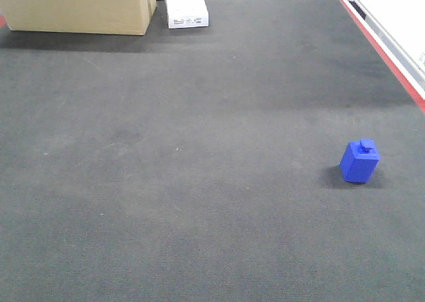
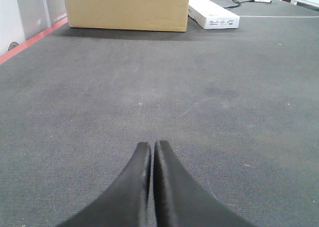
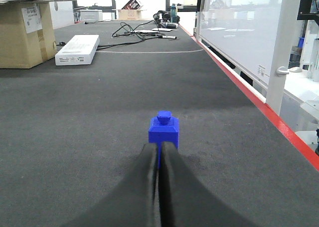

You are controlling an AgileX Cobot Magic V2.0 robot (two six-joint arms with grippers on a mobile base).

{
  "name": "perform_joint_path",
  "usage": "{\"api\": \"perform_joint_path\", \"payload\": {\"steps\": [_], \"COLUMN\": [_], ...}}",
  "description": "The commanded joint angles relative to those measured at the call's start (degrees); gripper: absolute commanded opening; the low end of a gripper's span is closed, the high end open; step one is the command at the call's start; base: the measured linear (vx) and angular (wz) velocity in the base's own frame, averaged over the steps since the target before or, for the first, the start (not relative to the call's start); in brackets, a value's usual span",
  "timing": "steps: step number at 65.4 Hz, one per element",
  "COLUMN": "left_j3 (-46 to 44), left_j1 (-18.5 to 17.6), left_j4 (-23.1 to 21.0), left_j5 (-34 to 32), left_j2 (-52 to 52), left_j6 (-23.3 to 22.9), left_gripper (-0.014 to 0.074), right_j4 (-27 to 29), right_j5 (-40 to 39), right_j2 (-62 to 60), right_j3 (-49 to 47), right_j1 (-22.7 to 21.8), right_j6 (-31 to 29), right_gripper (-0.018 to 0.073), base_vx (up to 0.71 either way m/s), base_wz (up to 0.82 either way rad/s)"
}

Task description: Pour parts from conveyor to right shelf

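One blue part (image 1: 360, 160), a small cube with a knob on top, stands upright on the dark grey conveyor (image 1: 199, 149) near its right side. In the right wrist view the part (image 3: 163, 126) sits just beyond my right gripper (image 3: 159, 145), centred on it; the black fingers are pressed together, holding nothing. My left gripper (image 2: 151, 143) hovers low over bare conveyor mat (image 2: 199, 87), also shut and holding nothing. Neither gripper appears in the front view. The right shelf is out of view.
A cardboard box (image 1: 80, 6) and a flat white box (image 1: 186, 6) lie at the conveyor's far end, with cables (image 3: 144, 30) behind. A red strip (image 1: 388, 60) and a white panel (image 3: 239, 27) run along the right edge.
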Motion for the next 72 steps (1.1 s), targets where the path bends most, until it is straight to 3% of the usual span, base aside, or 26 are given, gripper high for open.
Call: {"api": "perform_joint_path", "payload": {"steps": [1, 72], "left_j3": [-1.13, -1.07], "left_j1": [-0.41, -0.41], "left_j4": [-0.45, -0.45], "left_j5": [-4.25, -4.25], "left_j2": [-0.94, -0.72], "left_j6": [-0.49, -0.49], "left_gripper": [-0.0006, -0.0006], "right_j4": [-0.18, -0.18], "right_j5": [-4.29, -4.69], "right_j2": [-0.74, -0.74], "right_j3": [0.44, 0.45], "right_j1": [-0.24, -0.24], "right_j6": [-0.13, -0.13], "right_gripper": [-0.0005, -0.0005], "base_vx": [0.00, 0.00], "base_wz": [0.00, 0.00]}}
